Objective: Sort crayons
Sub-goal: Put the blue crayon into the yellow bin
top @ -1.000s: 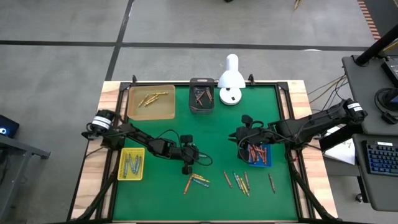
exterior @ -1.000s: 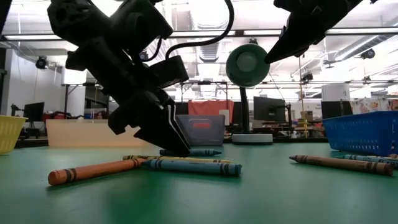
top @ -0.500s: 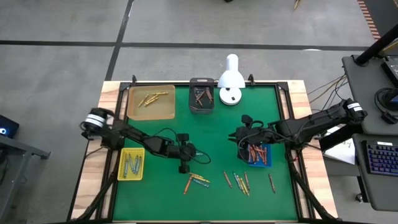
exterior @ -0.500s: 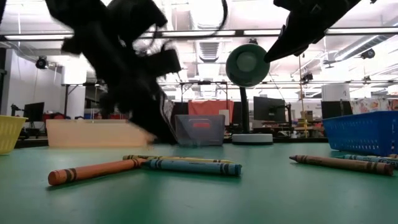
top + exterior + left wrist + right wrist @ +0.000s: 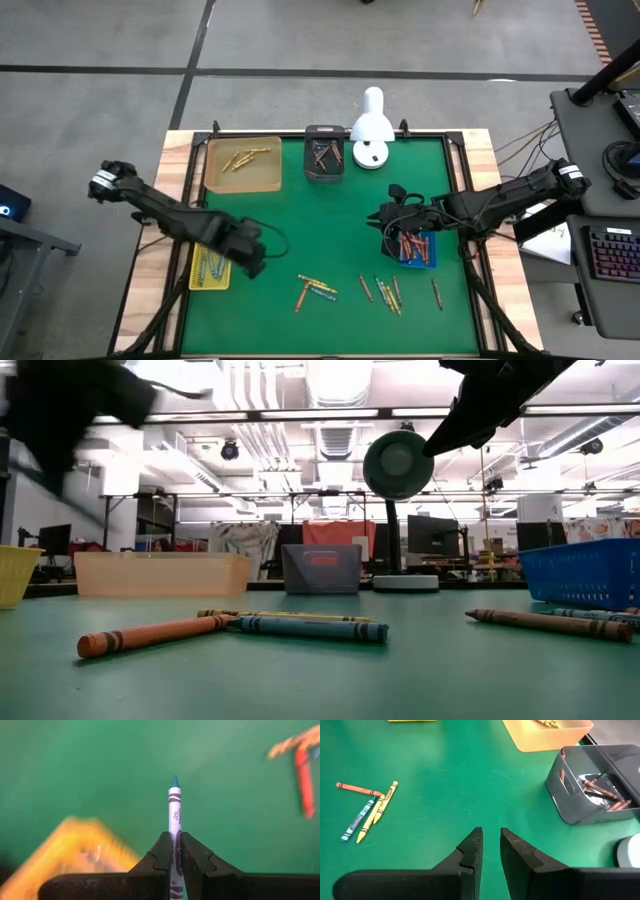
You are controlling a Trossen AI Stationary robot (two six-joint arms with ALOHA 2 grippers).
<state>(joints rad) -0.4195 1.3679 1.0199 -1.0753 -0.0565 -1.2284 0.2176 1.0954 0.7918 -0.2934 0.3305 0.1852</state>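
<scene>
Crayons: one blue crayon (image 5: 174,827) pinched upright in left gripper (image 5: 173,851) | step: carrying, yellow tray (image 5: 210,263) just beside gripper | next: centre over matching tray, release | right gripper (image 5: 491,849) slightly parted, empty, by blue basket (image 5: 418,250).

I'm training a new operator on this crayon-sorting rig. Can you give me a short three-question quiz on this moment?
1. True or false: the left gripper is shut on a blue crayon.
2. Which bin is the left gripper beside? A) grey bin B) yellow basket C) blue basket
3. Is the right gripper holding anything?

Key: 1 true. 2 B. 3 No, its fingers stand slightly apart with nothing between them, beside the blue basket.
</scene>
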